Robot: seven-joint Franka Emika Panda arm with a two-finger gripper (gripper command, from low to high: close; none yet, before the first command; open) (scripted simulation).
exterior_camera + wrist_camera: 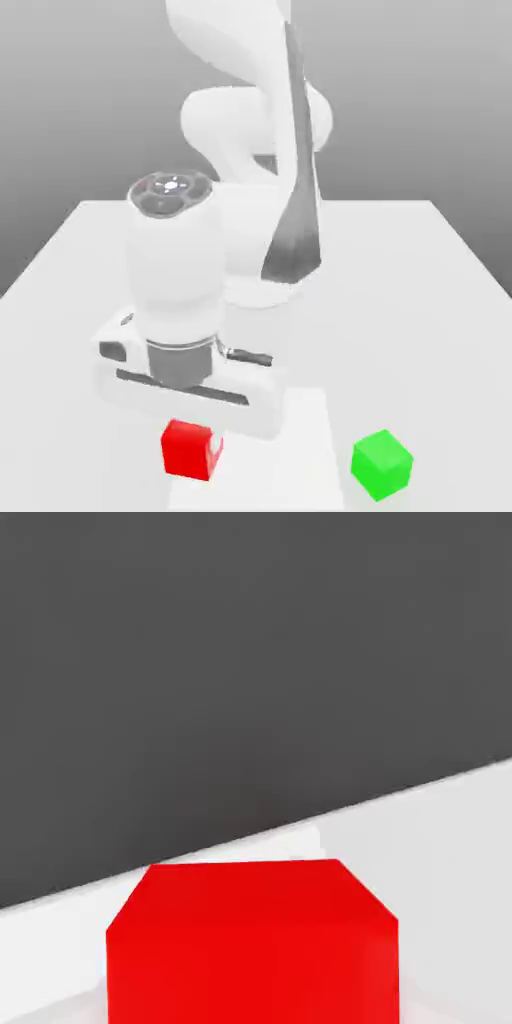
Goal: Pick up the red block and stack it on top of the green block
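The red block (187, 449) sits near the table's front edge, directly under my hand. My gripper (192, 452) is down around it, and one white finger (215, 447) lies flush against the side of the block toward the exterior view's right, so the jaws look shut on the block. The other finger is hidden behind the block. In the hand view the red block (252, 942) looms very close. The green block (382, 465) stands apart on the table toward the exterior view's right, at about the same depth.
The white table (400, 300) stretches back to the arm's base (262, 290), which rises behind my hand. The table's edge (400, 797) and dark floor beyond it appear in the hand view.
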